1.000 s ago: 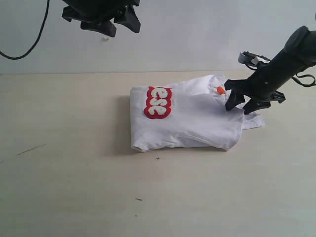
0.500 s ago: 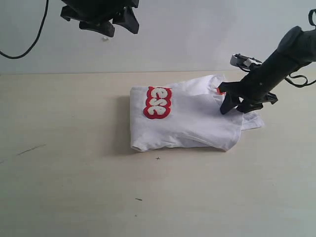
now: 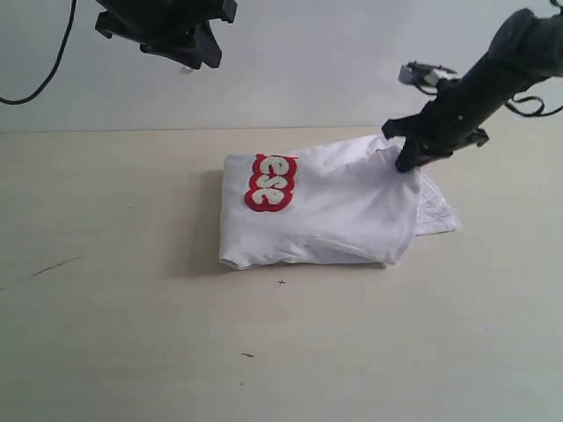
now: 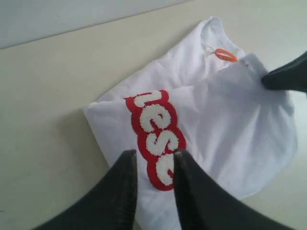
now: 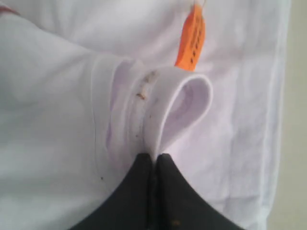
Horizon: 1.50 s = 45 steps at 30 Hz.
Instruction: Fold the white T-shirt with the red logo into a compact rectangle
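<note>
The white T-shirt with the red logo [image 3: 325, 207] lies folded mid-table, with the logo [image 3: 268, 183] near its left end. My right gripper [image 3: 406, 163] is shut on a fold of fabric at the shirt's right edge and holds it raised a little. The right wrist view shows the pinched hem [image 5: 158, 115] looping out from the closed fingertips [image 5: 154, 157], beside the orange neck tag [image 5: 191, 40]. My left gripper [image 3: 198, 48] hangs high above the table's back left. Its jaws [image 4: 154, 155] stand narrowly apart with nothing between them, over the logo [image 4: 156, 136].
The tan table [image 3: 132, 308] stretches around the shirt, with a pale wall behind it. A black cable [image 3: 62, 61] hangs at the upper left. A loose lower layer of the shirt [image 3: 435, 211] sticks out to the right, under the lifted edge.
My right gripper has closed on the shirt's right edge and pulled it up and leftward; the shirt has slid slightly left. The left gripper's jaws have narrowed.
</note>
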{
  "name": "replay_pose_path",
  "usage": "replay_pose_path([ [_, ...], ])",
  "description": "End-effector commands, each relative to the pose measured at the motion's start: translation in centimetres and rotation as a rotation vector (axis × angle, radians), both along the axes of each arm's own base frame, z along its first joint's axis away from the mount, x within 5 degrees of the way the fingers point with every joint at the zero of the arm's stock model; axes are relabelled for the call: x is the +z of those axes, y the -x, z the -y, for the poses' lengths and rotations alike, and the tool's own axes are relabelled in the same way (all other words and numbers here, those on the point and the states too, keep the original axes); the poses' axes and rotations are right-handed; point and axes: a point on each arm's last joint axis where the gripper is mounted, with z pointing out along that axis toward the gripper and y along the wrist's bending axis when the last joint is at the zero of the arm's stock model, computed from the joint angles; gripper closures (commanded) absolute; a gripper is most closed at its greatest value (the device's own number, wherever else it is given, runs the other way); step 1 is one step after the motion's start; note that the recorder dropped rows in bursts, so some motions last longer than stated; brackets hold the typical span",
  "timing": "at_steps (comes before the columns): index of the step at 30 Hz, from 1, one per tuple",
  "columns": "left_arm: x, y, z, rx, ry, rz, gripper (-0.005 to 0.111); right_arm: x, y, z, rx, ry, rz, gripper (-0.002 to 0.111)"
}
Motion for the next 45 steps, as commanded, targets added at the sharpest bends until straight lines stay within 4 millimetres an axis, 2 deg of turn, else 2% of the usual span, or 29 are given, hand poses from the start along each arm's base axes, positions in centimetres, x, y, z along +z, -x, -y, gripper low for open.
replay_pose_path([
  [1,0.4,-0.3,-0.7,0.023,0.006,0.019,0.079,5.3,-0.6,0.3,0.026,0.068,0.233,0.108],
  [5,0.5,-0.4,-0.7,0.026,0.004,0.035,0.079,6.6,-1.7,1.3,-0.006,0.193,0.411,0.108],
  [9,0.6,-0.6,-0.8,0.032,-0.005,0.059,0.079,4.5,-2.6,2.1,0.013,0.304,0.425,0.104],
  [12,0.6,-0.8,-0.8,0.037,-0.002,0.07,0.079,2.1,-2.9,2.5,0.048,0.361,0.384,0.085],
  [14,0.5,-0.8,-0.8,0.036,-0.004,0.067,0.079,1.3,-3.2,2.7,0.032,0.377,0.382,0.067],
  [15,0.3,-0.7,-0.8,0.032,-0.009,0.054,0.079,1.0,-3.3,3.0,-0.023,0.384,0.382,0.052],
  [16,0.3,-0.7,-0.8,0.026,-0.014,0.05,0.079,1.0,-3.4,3.2,-0.058,0.386,0.382,0.051],
  [19,-0.3,-0.7,-0.7,0.011,-0.029,0.034,0.08,1.3,-3.4,3.9,-0.173,0.413,0.363,0.056],
  [21,-1.6,-0.6,-0.5,-0.021,-0.035,0.008,0.08,1.8,-3.2,4.0,-0.244,0.38,0.299,0.076],
  [22,-3.2,-0.4,-0.3,-0.064,-0.022,-0.014,0.083,1.6,-2.9,3.6,-0.222,0.332,0.257,0.096],
  [23,-4.6,-0.2,-0.1,-0.1,-0.01,-0.015,0.09,1.0,-2.8,3.0,-0.185,0.284,0.227,0.108],
  [25,-7.8,0.6,0.6,-0.16,0.043,-0.033,0.106,-0.7,-2.7,2.4,-0.151,0.22,0.162,0.108],
  [28,-12.3,2.4,3.2,-0.358,0.193,-0.026,0.107,-3.0,-2.4,2.3,-0.133,0.212,0.07,0.108],
  [30,-14.1,2.8,4.6,-0.375,0.229,-0.031,0.107,-3.1,-2.3,2.3,-0.13,0.208,0.059,0.108],
  [31,-15.8,2.9,6.0,-0.376,0.215,-0.039,0.107,-3.0,-2.2,2.2,-0.136,0.198,0.054,0.108],
  [33,-18.7,2.6,8.4,-0.38,0.132,-0.042,0.107,-2.9,-2.1,2.0,-0.141,0.175,0.043,0.108],
  [35,-20.4,1.9,9.8,-0.352,0.047,-0.081,0.107,-2.9,-2.0,2.0,-0.131,0.175,0.031,0.108],
  [37,-21.0,1.2,10.0,-0.354,-0.026,-0.122,0.107,-2.9,-2.0,1.9,-0.111,0.17,0.032,0.108],
  [40,-19.9,1.3,9.3,-0.417,-0.037,-0.182,0.107,-2.2,-2.5,0.8,-0.085,0.051,0.099,0.108],
  [43,-16.9,0.7,8.5,-0.395,-0.011,-0.101,0.107,-1.5,-2.8,-0.5,-0.053,-0.063,0.153,0.108],
  [45,-14.6,0.5,7.9,-0.354,0.02,-0.033,0.107,-1.4,-2.8,-1.7,-0.021,-0.065,0.158,0.108],
])
